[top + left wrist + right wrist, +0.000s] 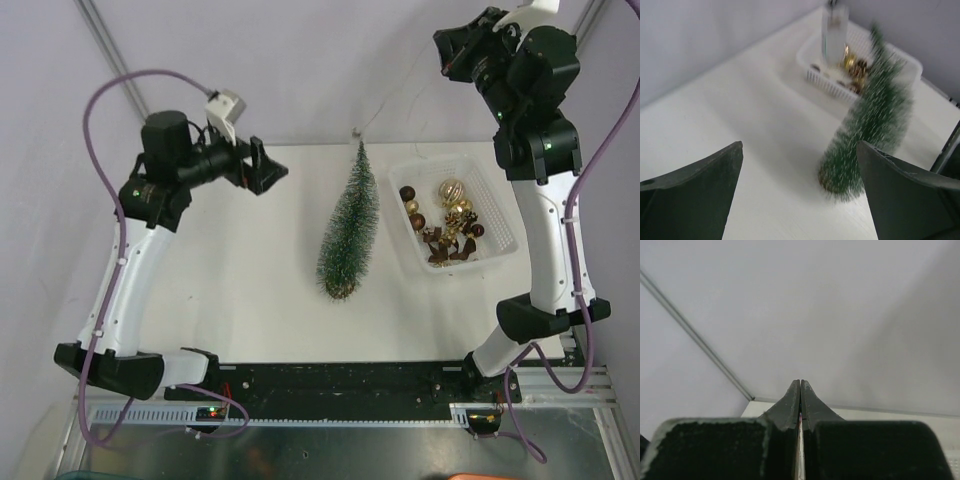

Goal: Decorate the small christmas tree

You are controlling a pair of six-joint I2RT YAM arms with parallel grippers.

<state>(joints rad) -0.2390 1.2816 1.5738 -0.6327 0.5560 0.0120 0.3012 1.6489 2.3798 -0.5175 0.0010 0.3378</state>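
Observation:
The small christmas tree is a slim, frosted green cone with its brown base on the white table at the middle. It also shows in the left wrist view, blurred. A thin string hangs from my right gripper, its end near the tree's tip. That gripper is raised high at the far right, its jaws pressed together on a thin pale strand. My left gripper is open and empty, held above the table to the left of the tree and facing it.
A white plastic basket with brown and gold baubles stands right of the tree, and also shows in the left wrist view. The right arm's white link rises beside it. Grey walls close the far side.

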